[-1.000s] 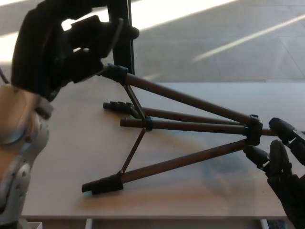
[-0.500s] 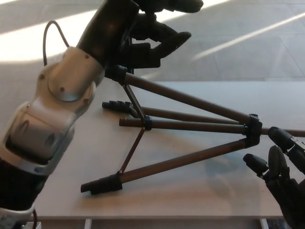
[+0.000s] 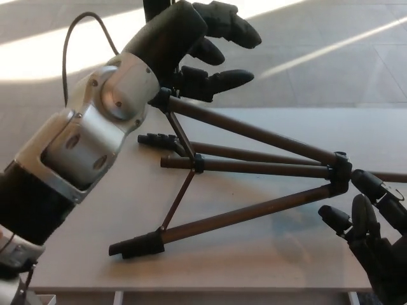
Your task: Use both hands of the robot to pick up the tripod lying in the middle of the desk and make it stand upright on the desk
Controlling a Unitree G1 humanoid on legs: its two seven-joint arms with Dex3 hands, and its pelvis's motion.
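Three brown legs of the tripod (image 3: 254, 170) fanned across the middle of the frame, lying on its side on the pale desk (image 3: 114, 210), feet toward picture left, collar at right where the legs meet. Lowest leg ending in a black foot at lower left, resting on the desk surface; middle leg level through the centre, joined by thin braces to a small black hub; upper leg slanting up toward the upper left, its black end raised off the desk. Left hand (image 3: 203, 44) at the top of the frame, above that raised leg end, black fingers (image 3: 226, 79) spread and extended toward picture right, closed on nothing visible; whether the palm touches the leg end hard to tell, the arm hiding the contact. Silver and black left forearm (image 3: 89, 146) filling the left side, running down to the lower left corner, a thin cable looping above it. Right hand (image 3: 365, 229) at the lower right edge, just beside the tripod collar, fingers parted and pointing up-left, holding nothing, close to the lowest leg but apart from it. Grey floor (image 3: 318, 57) with bright streaks of light beyond the far edge of the desk.
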